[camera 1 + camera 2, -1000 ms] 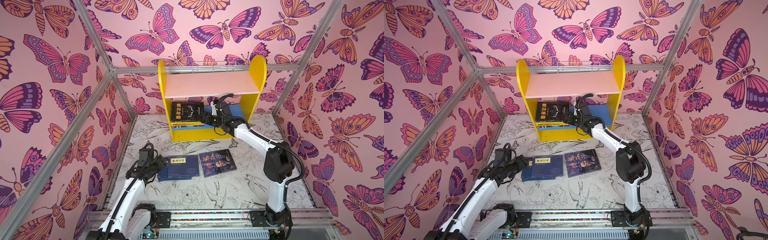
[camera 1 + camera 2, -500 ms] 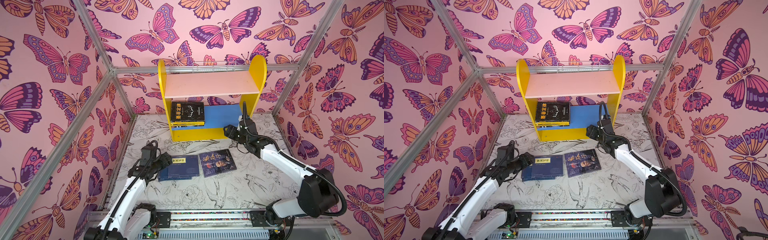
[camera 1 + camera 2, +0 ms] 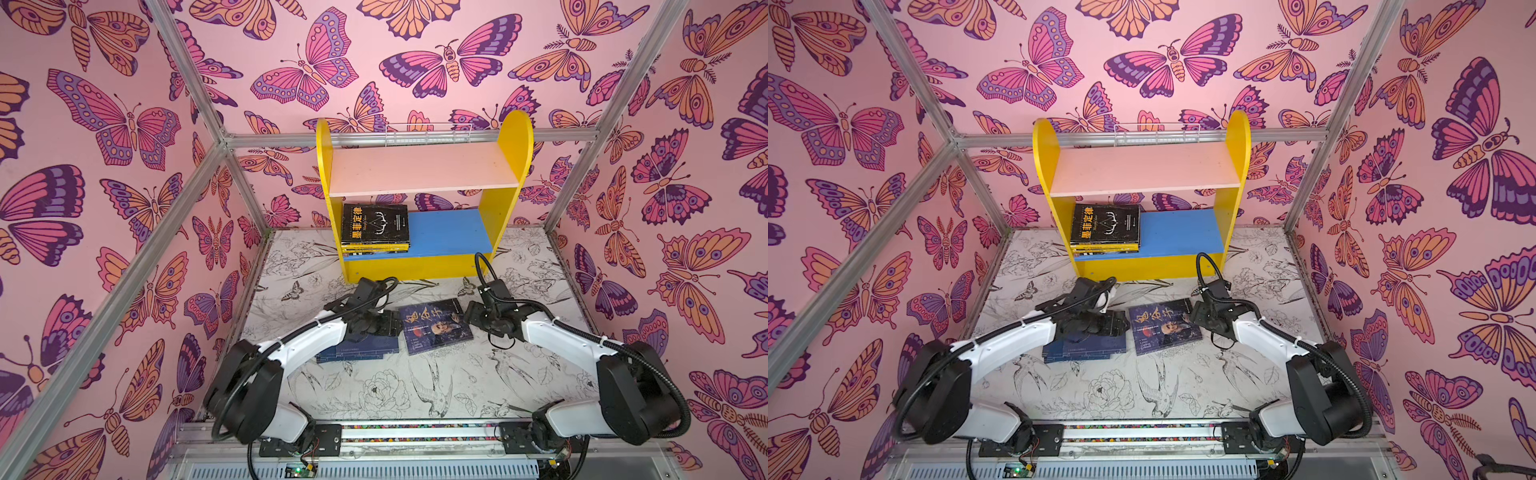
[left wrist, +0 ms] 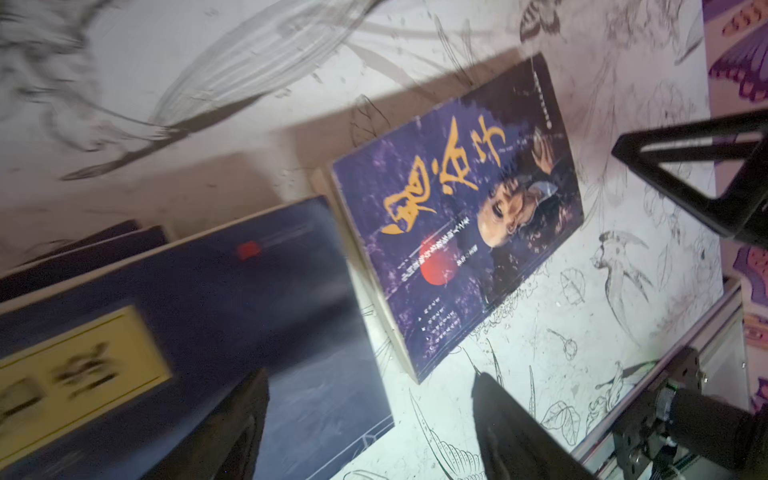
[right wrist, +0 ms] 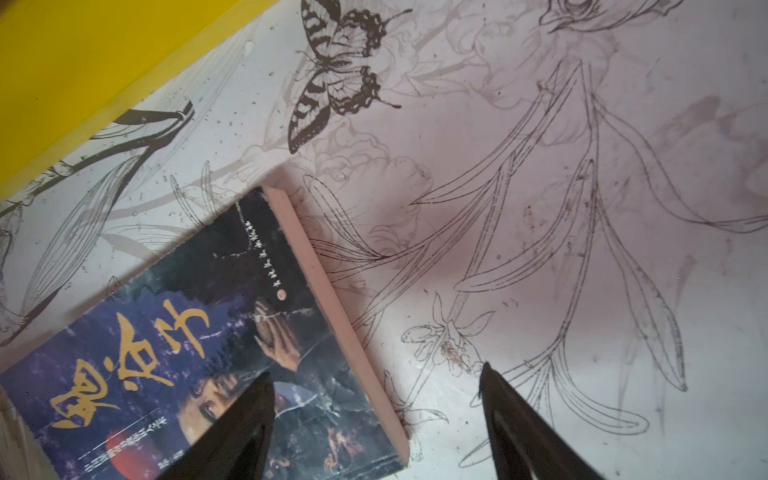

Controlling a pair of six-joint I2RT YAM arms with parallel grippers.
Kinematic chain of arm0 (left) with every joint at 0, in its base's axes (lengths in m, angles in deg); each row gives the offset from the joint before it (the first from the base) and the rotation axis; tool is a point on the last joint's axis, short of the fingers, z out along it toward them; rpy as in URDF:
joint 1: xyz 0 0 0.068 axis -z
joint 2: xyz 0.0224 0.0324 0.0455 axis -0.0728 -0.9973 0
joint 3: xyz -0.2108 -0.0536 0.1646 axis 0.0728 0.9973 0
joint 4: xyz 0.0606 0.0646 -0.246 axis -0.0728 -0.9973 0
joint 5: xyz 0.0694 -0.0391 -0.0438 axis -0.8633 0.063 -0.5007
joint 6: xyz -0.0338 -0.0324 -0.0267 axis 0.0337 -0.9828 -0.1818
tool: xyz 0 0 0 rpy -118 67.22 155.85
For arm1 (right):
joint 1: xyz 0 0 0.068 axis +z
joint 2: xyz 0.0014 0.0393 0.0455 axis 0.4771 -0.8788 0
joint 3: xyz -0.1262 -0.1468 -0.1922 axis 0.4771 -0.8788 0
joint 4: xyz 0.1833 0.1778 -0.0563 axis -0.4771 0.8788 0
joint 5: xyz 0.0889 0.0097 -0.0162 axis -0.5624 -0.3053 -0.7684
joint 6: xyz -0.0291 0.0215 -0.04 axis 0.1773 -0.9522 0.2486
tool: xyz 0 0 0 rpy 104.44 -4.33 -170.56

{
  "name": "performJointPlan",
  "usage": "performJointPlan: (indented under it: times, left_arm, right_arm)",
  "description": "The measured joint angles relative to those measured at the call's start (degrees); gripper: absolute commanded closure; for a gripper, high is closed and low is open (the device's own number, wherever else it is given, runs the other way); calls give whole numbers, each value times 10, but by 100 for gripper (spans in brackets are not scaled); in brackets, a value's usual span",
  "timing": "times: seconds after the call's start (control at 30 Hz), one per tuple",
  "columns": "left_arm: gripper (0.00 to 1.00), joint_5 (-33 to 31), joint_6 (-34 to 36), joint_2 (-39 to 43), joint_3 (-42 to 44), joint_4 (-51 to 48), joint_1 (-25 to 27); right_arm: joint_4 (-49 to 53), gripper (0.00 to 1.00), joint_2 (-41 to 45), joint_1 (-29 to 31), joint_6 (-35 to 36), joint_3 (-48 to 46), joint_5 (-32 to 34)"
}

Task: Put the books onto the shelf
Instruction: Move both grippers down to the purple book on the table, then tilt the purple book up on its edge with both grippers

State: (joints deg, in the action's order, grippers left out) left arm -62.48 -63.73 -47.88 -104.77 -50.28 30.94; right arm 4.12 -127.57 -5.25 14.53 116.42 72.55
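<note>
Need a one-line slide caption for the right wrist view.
Open right gripper straddles the page edge of the face-cover book lying flat on the table, shelf base behind.

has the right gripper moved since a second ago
Yes. The right gripper has pulled back from the shelf, where it reached in beside the black book, and now hangs open by the face book on the table.

Both my arms have glossy white shell links joined by bulky black round joints, with black corrugated cables zip-tied along them. My black left gripper (image 3: pixel 376 322) and black right gripper (image 3: pixel 478 318) carry tapered fingers (image 5: pixel 232 432). The black bases bolt onto a silver aluminium rail (image 3: pixel 415 432).
</note>
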Motion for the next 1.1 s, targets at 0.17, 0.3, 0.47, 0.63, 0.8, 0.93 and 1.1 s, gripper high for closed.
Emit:
performJointPlan:
  times: [0.17, 0.3, 0.47, 0.63, 0.8, 0.93, 1.1]
  left_arm:
    - [21, 60, 32, -76, -37, 6, 35]
    - [21, 88, 43, -103, -40, 14, 37]
    - [19, 90, 45, -112, -40, 12, 36]
    - [19, 85, 41, -123, -43, 7, 28]
    - [20, 78, 39, -157, -75, -6, 26]
    - [23, 69, 36, -178, -99, -17, 26]
    - [27, 58, 31, -191, -118, -35, 26]
  right_arm:
    - [7, 22, -24, -3, 18, 0, -25]
    - [8, 22, -33, -3, 33, 0, -43]
    - [-2, 23, -37, -3, 57, 0, -80]
    - [-13, 23, -54, -3, 78, 0, -113]
    - [-31, 24, -69, -3, 85, 1, -130]
    - [-53, 26, -84, -3, 95, 8, -149]
    - [-78, 28, -96, -5, 106, 13, -182]
